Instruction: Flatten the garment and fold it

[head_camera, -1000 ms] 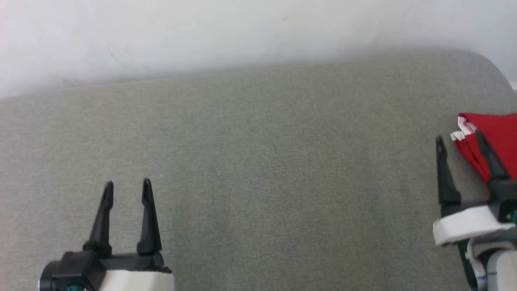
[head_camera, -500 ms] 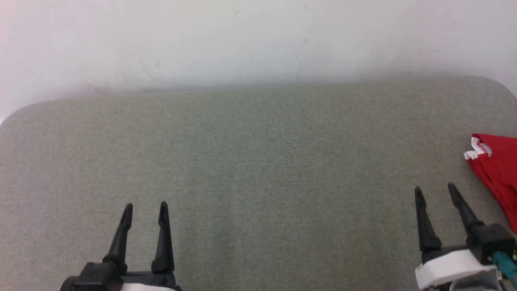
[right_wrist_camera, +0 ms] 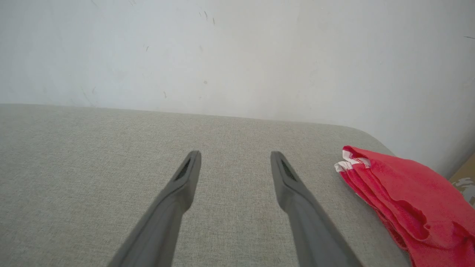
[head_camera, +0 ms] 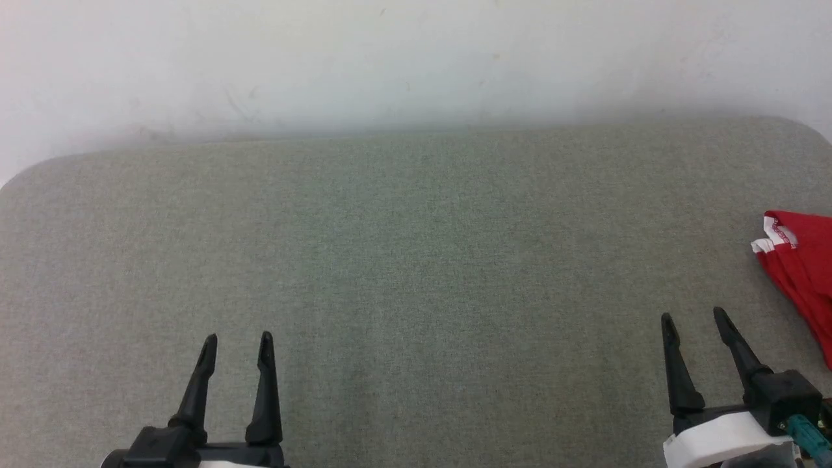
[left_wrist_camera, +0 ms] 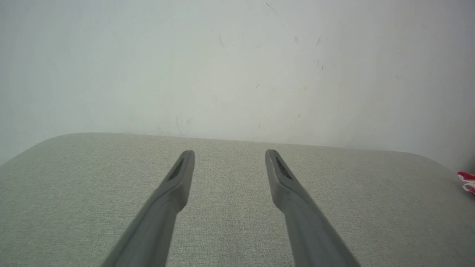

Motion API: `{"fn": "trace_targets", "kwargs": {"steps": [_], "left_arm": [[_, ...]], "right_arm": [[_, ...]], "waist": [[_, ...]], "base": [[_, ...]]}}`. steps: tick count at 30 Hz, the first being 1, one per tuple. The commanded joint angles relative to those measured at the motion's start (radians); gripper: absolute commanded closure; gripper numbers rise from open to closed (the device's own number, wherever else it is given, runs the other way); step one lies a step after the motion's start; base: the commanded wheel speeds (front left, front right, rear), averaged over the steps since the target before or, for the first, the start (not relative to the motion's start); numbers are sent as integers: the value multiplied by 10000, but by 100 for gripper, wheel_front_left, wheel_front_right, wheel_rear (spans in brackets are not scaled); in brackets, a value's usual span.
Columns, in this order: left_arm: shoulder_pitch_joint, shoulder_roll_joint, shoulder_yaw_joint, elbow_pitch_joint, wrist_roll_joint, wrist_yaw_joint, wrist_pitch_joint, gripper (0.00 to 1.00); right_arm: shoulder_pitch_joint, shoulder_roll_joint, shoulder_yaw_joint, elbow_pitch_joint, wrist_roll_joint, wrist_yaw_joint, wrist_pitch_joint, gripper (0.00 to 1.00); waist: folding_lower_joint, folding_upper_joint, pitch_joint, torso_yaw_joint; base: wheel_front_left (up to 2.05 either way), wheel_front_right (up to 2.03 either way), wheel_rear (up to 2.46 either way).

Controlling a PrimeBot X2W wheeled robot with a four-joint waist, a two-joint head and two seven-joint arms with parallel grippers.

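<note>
The garment (head_camera: pixel 803 270) is a bright red bundle with a white edge band, folded over itself at the right edge of the grey cushion; it also lies at the right in the right wrist view as the garment (right_wrist_camera: pixel 404 193), and a sliver of the garment (left_wrist_camera: pixel 467 181) is at the far right of the left wrist view. My right gripper (head_camera: pixel 694 320) stands open near the front right, a short way left of the garment and apart from it. My left gripper (head_camera: pixel 238 342) stands open at the front left, far from the cloth. Neither holds anything.
The grey fabric cushion (head_camera: pixel 416 260) spans the whole work area, with rounded far corners. A white scuffed wall (head_camera: pixel 416 58) rises directly behind it. Past the cushion's right end a bit of a tan cardboard box is visible.
The head camera has shifted, so the whole picture moved. My right gripper has drawn back from over the garment's edge to a spot left of it, empty. Both grippers stay open.
</note>
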Motion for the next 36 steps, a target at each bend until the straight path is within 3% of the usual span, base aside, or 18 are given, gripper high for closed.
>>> {"fn": "trace_targets", "kwargs": {"steps": [1, 3, 4, 36], "left_arm": [[-25, -45, 55, 58, 81, -79, -47, 0], [-76, -57, 82, 76, 97, -112, -47, 0], [-15, -29, 40, 46, 14, -56, 0, 100], [-441, -42, 82, 333, 350, -48, 562, 100]], "right_arm": [[-142, 31, 8, -18, 62, -21, -92, 0], [-175, 31, 0, -23, 73, -21, -98, 0], [-62, 0, -6, -4, 2, 0, -53, 100], [-217, 1, 202, -188, 3, -3, 497, 100]], "waist": [[-1, -1, 50, 10], [-1, -1, 100, 32], [0, -1, 94, 23], [1, -1, -78, 78]], "base": [[0, 0, 0], [0, 0, 0], [0, 0, 0], [0, 0, 0]]}}
